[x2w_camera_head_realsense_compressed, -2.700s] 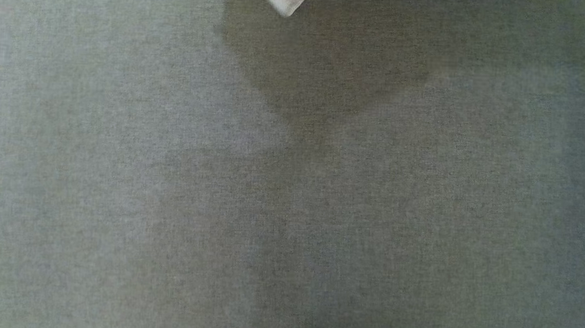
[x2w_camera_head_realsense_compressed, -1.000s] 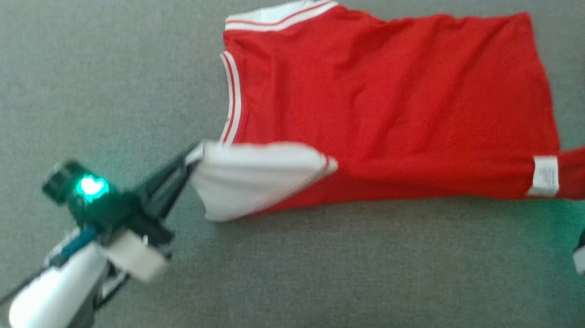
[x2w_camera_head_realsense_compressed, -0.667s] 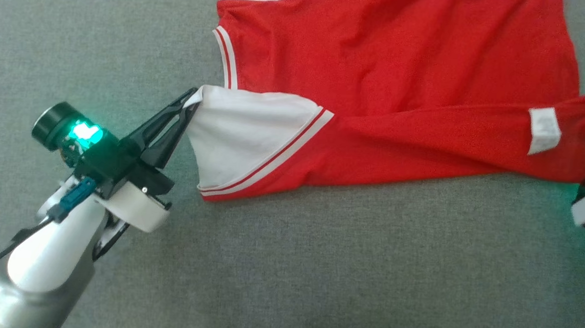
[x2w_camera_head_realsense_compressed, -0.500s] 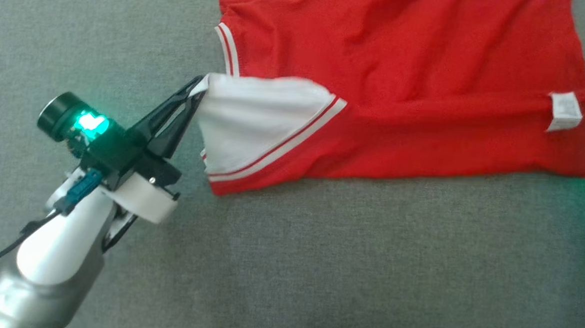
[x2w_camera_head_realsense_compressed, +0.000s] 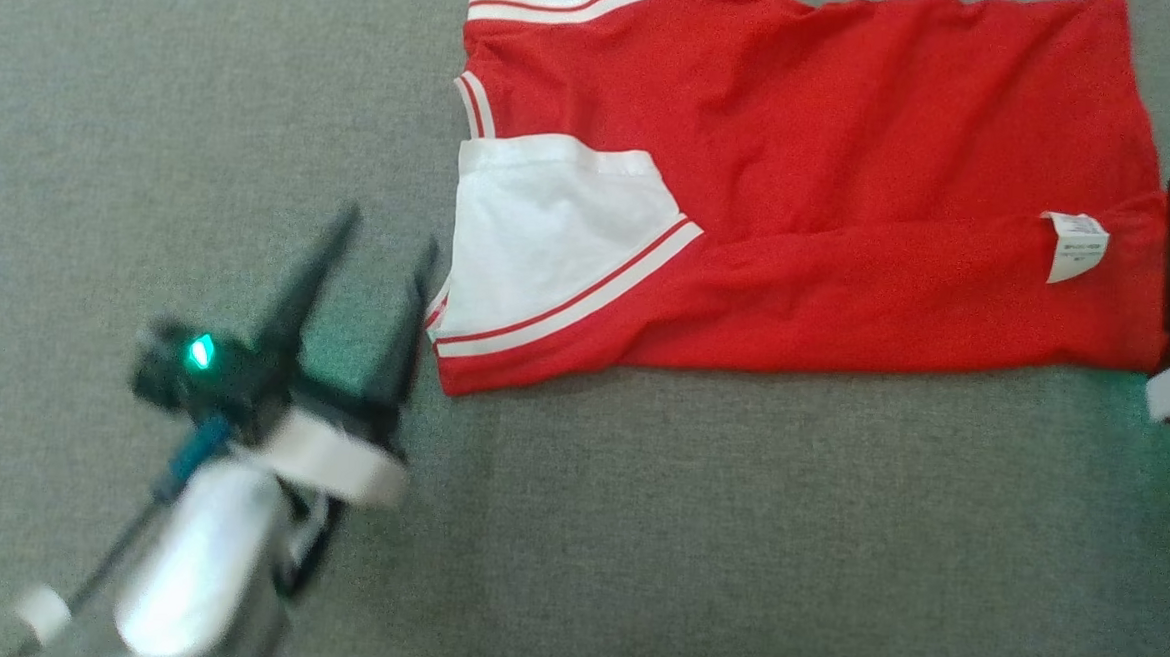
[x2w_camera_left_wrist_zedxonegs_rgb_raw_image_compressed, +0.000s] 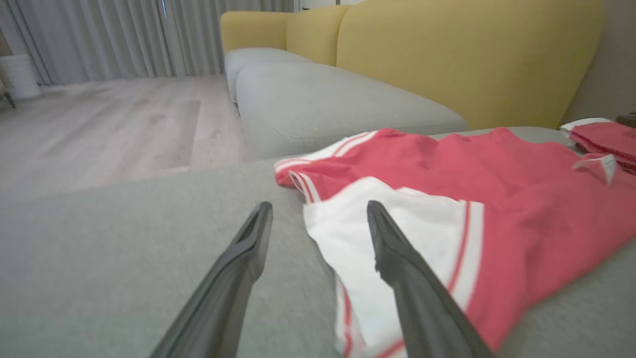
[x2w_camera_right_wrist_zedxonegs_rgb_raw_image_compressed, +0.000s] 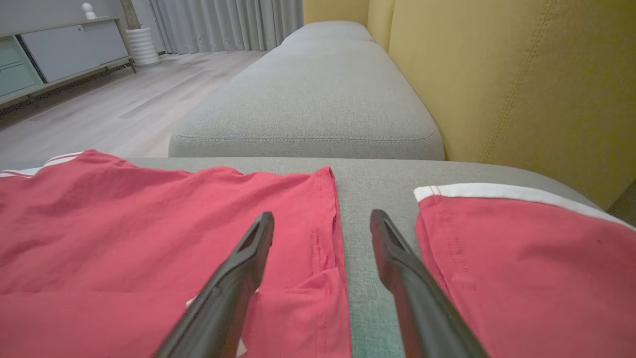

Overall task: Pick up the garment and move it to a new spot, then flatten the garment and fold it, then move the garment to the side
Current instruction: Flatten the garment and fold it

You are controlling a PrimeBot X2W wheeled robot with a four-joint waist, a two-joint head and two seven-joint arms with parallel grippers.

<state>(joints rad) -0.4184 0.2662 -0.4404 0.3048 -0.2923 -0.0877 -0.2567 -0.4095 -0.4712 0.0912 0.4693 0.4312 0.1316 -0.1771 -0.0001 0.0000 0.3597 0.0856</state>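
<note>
Folding shirt on sofa, one side lying turned over | left fingers and right fingers standing wide, holding nothing | next: needing grips on both ends for crosswise fold

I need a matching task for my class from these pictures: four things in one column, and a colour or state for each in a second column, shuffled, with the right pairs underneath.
Column one
1. left pincer
2. sleeve
3. shirt body
4. sofa backrest

Column two
A. white with red stripes
B. yellow
C. open, holding nothing
D. plain red

Pairs: 1-C, 2-A, 3-D, 4-B
</note>
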